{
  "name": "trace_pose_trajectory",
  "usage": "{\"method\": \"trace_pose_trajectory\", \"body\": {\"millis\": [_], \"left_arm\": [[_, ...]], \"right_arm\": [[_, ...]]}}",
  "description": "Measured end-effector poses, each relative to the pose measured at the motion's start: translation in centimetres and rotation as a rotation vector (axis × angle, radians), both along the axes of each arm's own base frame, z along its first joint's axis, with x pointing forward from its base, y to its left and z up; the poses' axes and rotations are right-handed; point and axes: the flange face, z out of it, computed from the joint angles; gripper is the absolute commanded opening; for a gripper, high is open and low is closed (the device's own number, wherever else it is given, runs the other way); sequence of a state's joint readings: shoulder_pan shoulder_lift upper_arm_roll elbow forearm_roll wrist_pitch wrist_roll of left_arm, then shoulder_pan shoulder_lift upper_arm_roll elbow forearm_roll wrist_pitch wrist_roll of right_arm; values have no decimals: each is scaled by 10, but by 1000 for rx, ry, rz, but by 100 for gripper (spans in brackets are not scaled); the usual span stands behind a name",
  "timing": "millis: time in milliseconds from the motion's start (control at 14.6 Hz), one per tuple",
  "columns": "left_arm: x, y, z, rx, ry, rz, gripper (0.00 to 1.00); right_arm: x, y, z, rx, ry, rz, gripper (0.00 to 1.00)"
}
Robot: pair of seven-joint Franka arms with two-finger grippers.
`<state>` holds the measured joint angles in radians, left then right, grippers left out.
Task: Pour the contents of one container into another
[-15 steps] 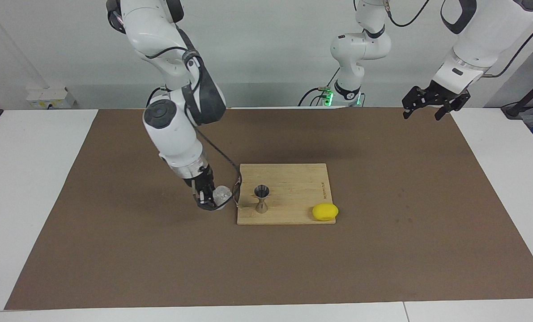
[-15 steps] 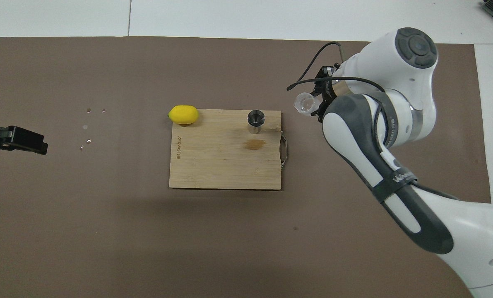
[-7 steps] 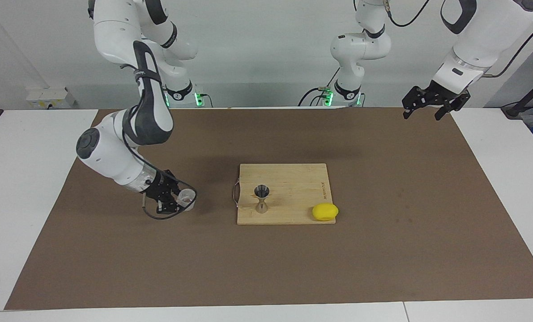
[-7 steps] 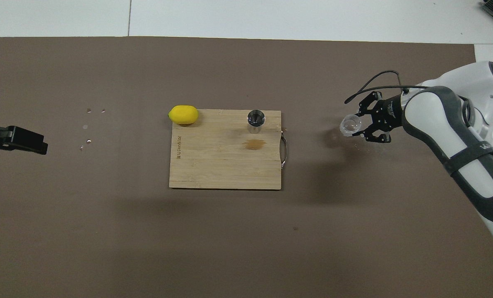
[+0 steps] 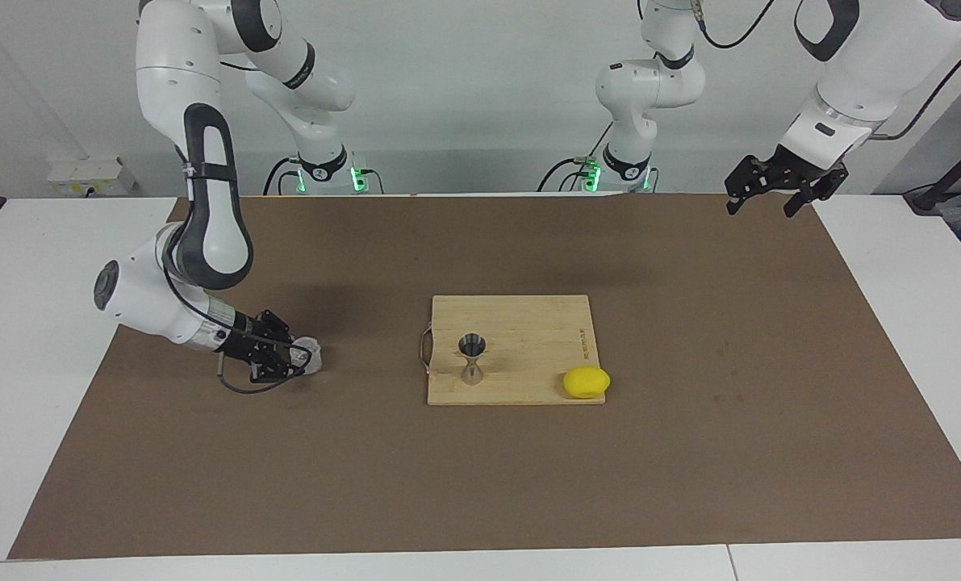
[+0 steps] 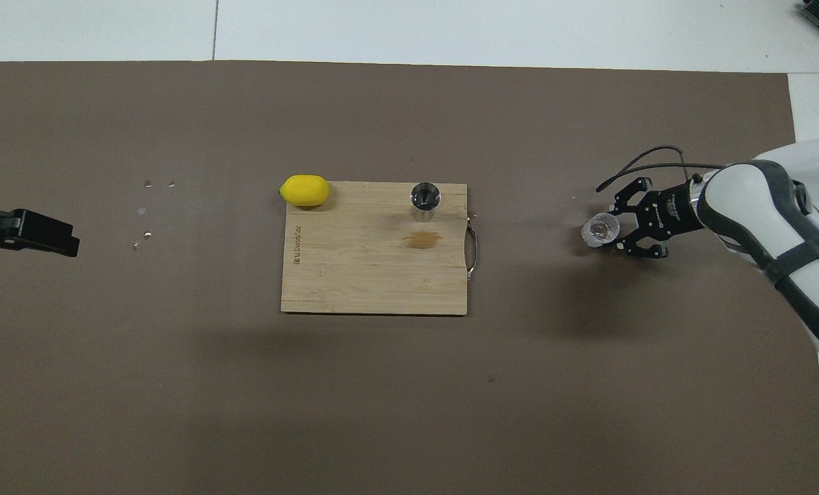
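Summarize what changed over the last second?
The right gripper carried the glass away from beside the cutting board, out toward the right arm's end of the table and down low over the mat; it still grips the glass. The jigger, lemon and board did not move. The left gripper stayed open, waiting.
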<state>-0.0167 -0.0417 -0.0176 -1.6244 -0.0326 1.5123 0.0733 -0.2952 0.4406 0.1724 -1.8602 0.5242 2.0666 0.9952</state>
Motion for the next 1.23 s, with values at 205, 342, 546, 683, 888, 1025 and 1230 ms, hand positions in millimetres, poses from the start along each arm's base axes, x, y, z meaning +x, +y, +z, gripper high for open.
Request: {"method": "trace_pose_trajectory", "body": {"millis": [205,342,546,683,888,1025,1230], "left_arm": [[0,0,0,0,0,0,100],[0,0,0,0,0,0,100],[0,0,0,0,0,0,100],[0,0,0,0,0,0,100],[0,0,0,0,0,0,100],[0,0,0,0,0,0,100],[0,0,0,0,0,0,100]], "right_arm": [[-10,-23,-9,11,-3,-3,0],[-14,-37,-12,16,-5,-13,1],[-20,-56,-11,18,-19,-22,37],[-24,-71,-11,18,-28,-30,64],[-26,-84,6,6,-65,-33,90],[-24,-82,35,-21,-106,-17,99],[-29,-70,80,-118,-124,106,99]]}}
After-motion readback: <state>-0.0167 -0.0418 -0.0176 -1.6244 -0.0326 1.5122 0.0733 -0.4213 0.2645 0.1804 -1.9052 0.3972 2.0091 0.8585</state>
